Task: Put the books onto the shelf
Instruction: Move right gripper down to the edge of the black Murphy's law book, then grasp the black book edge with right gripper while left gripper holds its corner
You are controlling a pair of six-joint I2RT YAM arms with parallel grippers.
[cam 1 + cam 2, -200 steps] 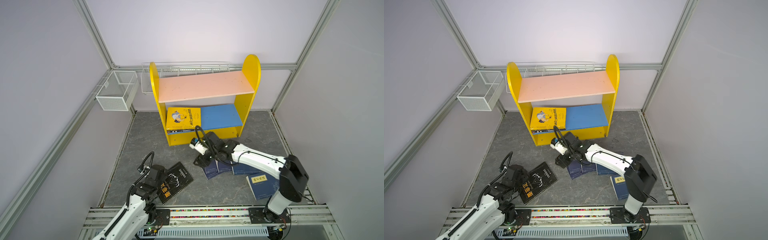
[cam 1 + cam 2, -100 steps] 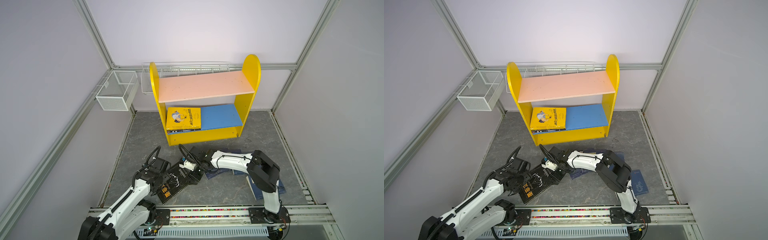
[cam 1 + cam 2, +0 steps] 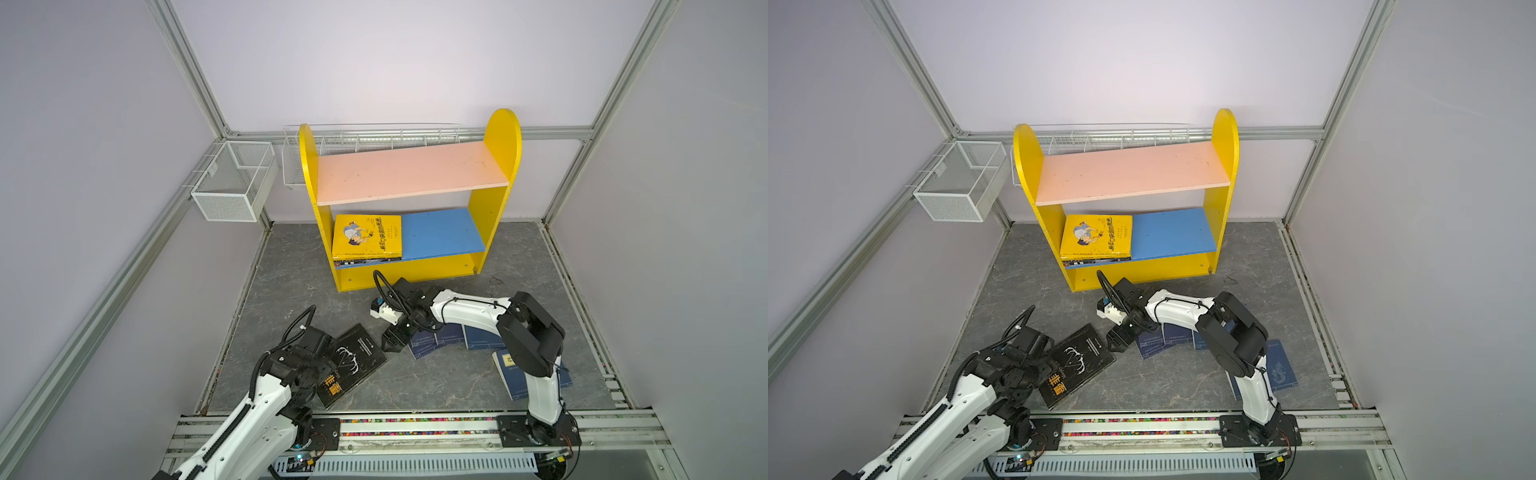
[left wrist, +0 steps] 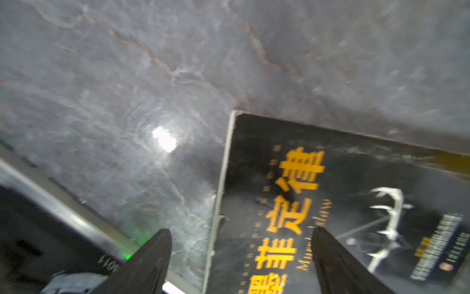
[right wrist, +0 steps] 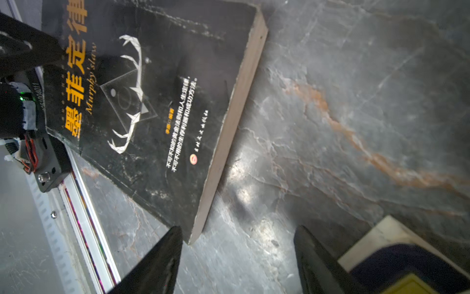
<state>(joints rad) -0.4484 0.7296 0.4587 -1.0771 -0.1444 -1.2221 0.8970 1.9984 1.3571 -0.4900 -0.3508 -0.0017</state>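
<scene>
The left fingers stand wide apart astride one edge of the black book, one over the cover and one over bare tabletop, gripping nothing. That book lies flat in front of the shelf. Just to its right, the right fingers are spread and empty, pointing down at tabletop between the black book's corner and the navy books, which lie flat under that arm. Behind, a yellow book tops a small stack at the left end of the shelf's blue lower board.
</scene>
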